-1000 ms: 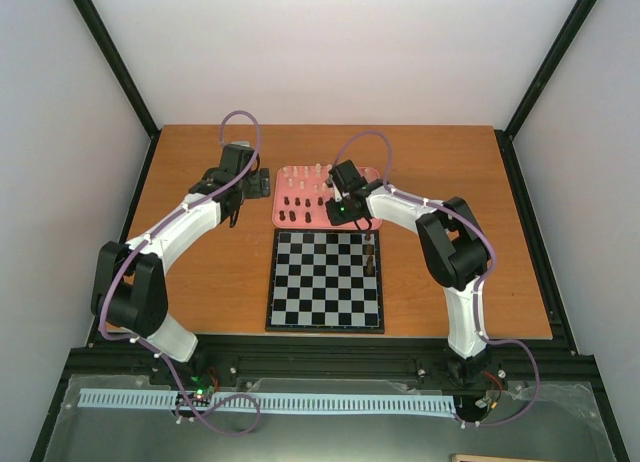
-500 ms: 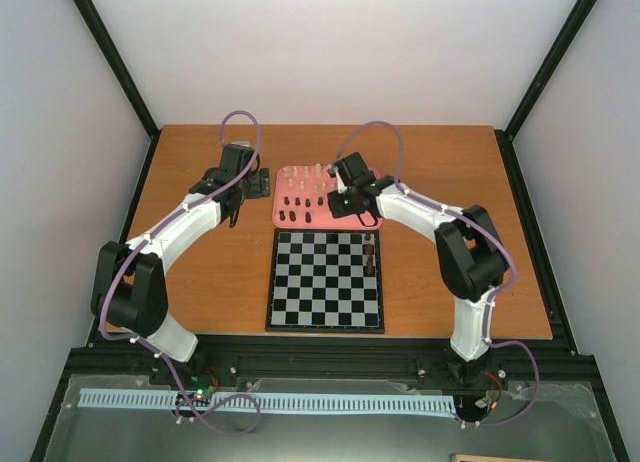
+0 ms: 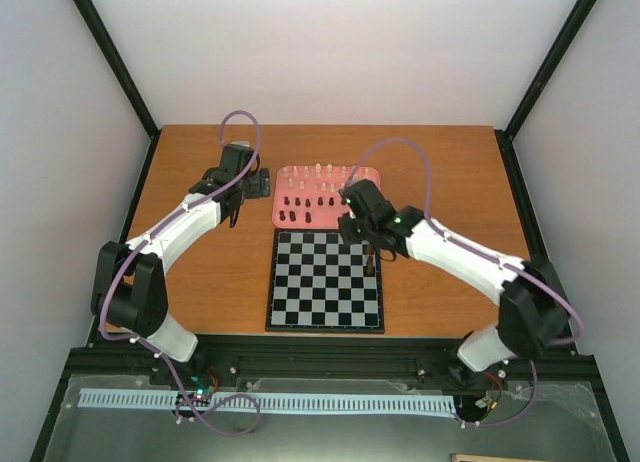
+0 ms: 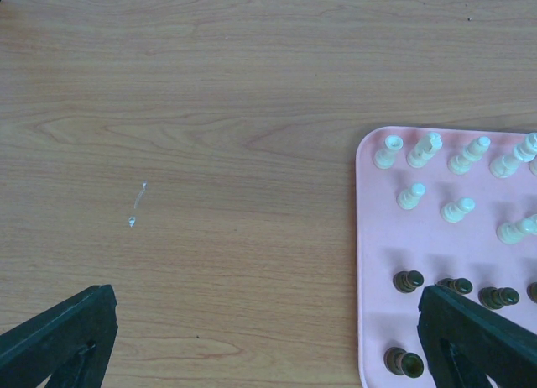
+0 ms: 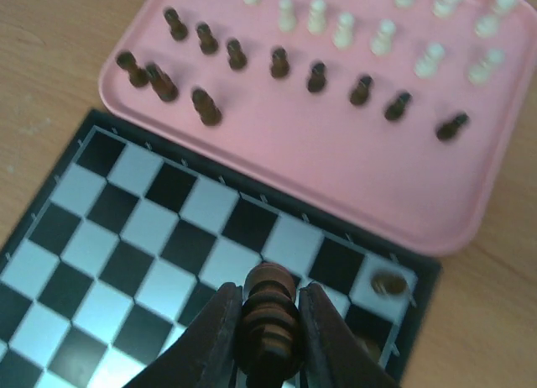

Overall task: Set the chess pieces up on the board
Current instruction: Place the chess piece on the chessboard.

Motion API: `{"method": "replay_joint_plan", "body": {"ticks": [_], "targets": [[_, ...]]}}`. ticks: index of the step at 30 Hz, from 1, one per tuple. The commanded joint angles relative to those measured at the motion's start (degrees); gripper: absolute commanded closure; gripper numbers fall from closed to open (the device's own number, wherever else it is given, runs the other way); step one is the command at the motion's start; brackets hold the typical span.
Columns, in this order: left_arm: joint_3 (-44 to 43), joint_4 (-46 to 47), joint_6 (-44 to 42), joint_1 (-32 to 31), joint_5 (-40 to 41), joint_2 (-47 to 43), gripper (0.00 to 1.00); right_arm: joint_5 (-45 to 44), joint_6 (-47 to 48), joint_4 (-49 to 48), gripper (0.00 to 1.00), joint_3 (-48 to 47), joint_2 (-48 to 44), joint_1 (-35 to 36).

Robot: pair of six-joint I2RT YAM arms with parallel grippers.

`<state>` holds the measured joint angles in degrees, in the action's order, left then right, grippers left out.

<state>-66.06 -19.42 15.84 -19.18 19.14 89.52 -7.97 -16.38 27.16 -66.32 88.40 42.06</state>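
Observation:
My right gripper is shut on a dark chess piece and holds it above the far right part of the board, which also shows in the right wrist view. Two dark pieces stand in the board's right column; one shows in the right wrist view. Several dark pieces and cream pieces stand in the pink tray behind the board. My left gripper is open and empty over bare table, at the tray's left edge.
The board lies in the middle of the wooden table with the tray touching its far edge. In the left wrist view, cream pieces and dark pieces stand close to my right finger.
My right gripper has moved from over the tray toward me to over the board's far right corner, carrying the dark piece. The left arm has not moved.

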Motion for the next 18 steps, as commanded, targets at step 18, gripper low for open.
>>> {"method": "replay_joint_plan", "body": {"ticks": [18], "targets": [[-1.4,0.2,-0.4,0.1,0.5,-1.6,0.0,-2.6,-10.8,10.3,0.92,20.1,-16.9,2.4]]}}
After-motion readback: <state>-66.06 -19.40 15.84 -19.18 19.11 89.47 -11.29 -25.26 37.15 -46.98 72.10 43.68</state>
